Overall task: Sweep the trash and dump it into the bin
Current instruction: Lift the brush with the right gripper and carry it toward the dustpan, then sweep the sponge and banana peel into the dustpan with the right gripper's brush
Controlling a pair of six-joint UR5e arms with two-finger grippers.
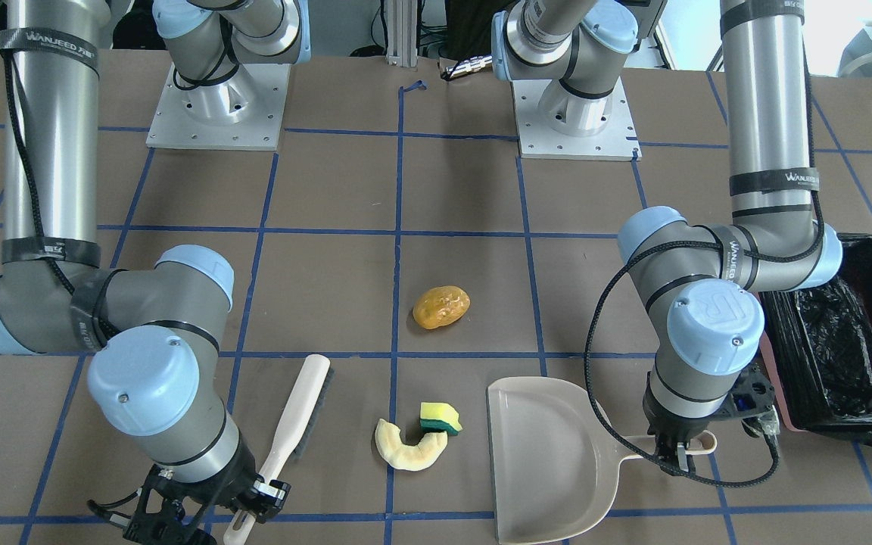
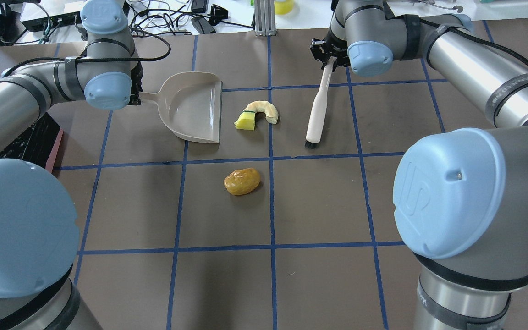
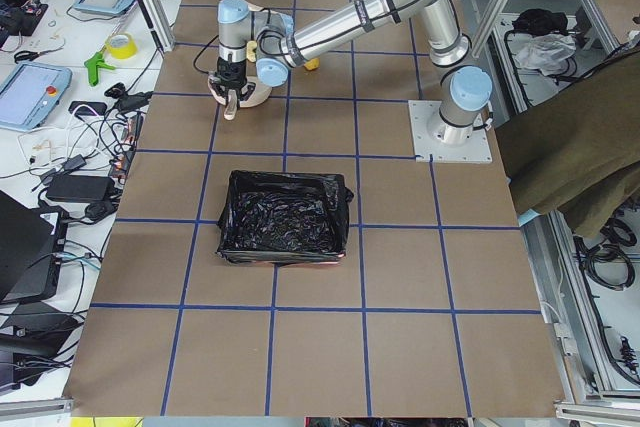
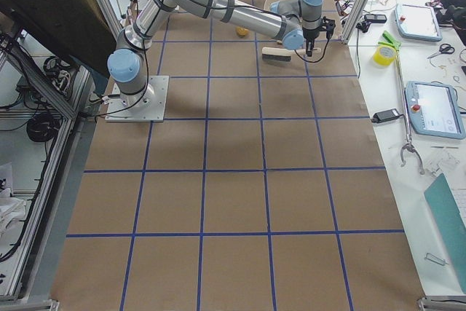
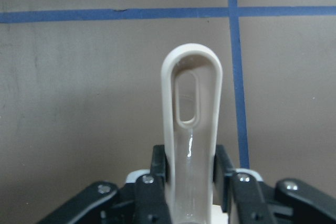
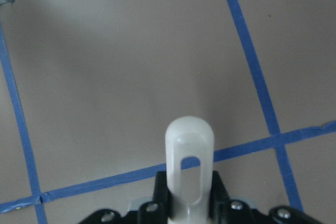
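We think all three bits are light, so we push them, not pinch them. The sponge chunk (image 1: 440, 418) and crescent piece (image 1: 409, 448) lie just beside the mouth of the dustpan (image 1: 549, 454). The shiny lump (image 1: 441, 306), farther off, may roll. Our left gripper (image 5: 190, 166) squeezes the dustpan's handle. Our right gripper (image 6: 189, 192) squeezes the handle of the brush (image 1: 294, 420).

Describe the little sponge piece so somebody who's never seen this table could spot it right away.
Find the beige dustpan lying on the brown, blue-taped table. Between its open mouth and the white brush sit two small pieces touching each other. The sponge chunk is the blocky one, yellow with a dark green layer, against one tip of the pale cream crescent.
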